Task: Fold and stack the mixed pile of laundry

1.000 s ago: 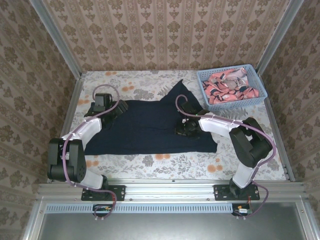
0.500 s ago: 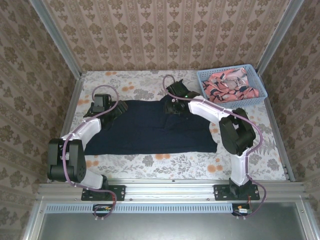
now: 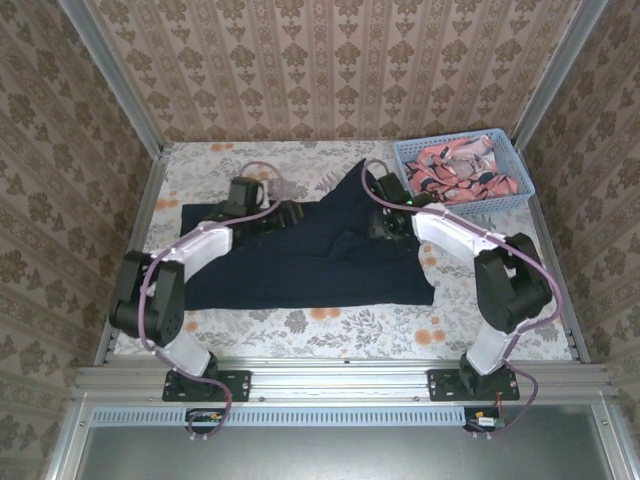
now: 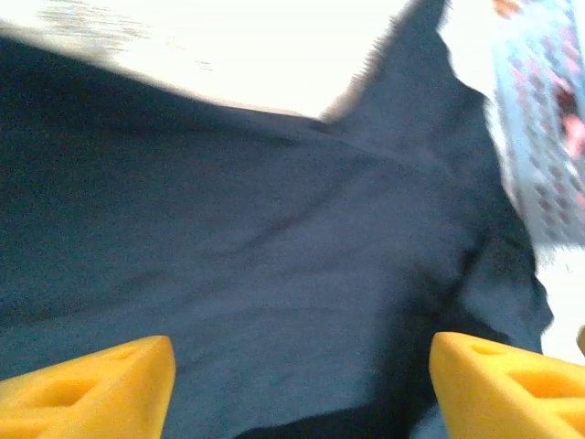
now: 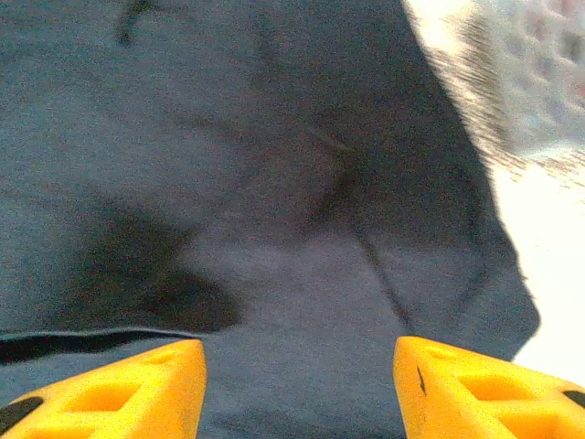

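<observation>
i've got the dark navy t-shirt (image 3: pixel 300 262) spread flat across the middle of the flowered table (image 3: pixel 330 325), one sleeve poking up toward the far edge. my left gripper (image 3: pixel 284 213) hangs over the shirt's far edge, left of centre, yellow fingers (image 4: pixel 101 384) wide apart, just cloth below them. my right gripper (image 3: pixel 386 222) sits over the shirt's far right shoulder, jaws parted too, gripping nothing. the pink patterned garment (image 3: pixel 460 170) lies bunched in the light blue basket (image 3: pixel 476 203) in the far right corner, near that sleeve.
</observation>
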`<control>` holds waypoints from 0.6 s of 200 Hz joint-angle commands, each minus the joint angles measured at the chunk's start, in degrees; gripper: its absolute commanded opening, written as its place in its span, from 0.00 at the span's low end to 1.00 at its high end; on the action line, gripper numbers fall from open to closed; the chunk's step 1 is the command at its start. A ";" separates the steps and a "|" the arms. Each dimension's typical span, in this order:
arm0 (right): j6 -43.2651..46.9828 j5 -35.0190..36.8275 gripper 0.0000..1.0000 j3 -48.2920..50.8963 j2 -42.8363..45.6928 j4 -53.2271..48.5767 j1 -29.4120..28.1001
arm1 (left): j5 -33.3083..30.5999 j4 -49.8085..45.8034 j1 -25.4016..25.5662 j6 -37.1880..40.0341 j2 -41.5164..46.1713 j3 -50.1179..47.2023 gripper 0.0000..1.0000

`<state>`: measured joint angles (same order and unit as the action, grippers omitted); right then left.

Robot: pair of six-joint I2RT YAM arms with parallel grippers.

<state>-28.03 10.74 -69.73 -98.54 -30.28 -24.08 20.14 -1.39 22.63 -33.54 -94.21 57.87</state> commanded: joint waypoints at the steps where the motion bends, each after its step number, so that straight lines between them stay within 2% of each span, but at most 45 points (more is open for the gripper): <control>1: -1.23 0.78 0.57 4.16 3.95 -1.64 2.87 | 9.70 2.38 3.09 7.19 -5.01 4.87 0.71; 9: -1.28 0.52 0.57 5.68 4.91 -1.34 3.75 | 10.98 1.72 5.79 8.65 -7.00 6.56 0.70; 32: -1.16 -0.45 0.57 8.82 7.09 -1.08 5.41 | 12.64 -0.84 9.22 13.63 -11.14 10.85 0.70; 77: -0.91 -0.90 0.56 10.67 8.36 -1.23 6.07 | 14.49 -5.04 13.06 19.82 -16.91 16.94 0.71; 108: -0.80 -0.99 0.56 10.84 8.78 -1.36 6.35 | 14.80 -7.77 13.86 21.57 -19.24 19.35 0.56; 120: -0.72 -1.09 0.56 10.84 8.95 -1.34 6.49 | 14.00 -8.85 14.07 22.37 -19.01 19.39 0.53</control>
<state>-28.64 10.13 -59.70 -91.81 -30.46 -18.11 33.12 -5.76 36.36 -15.35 -112.71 75.70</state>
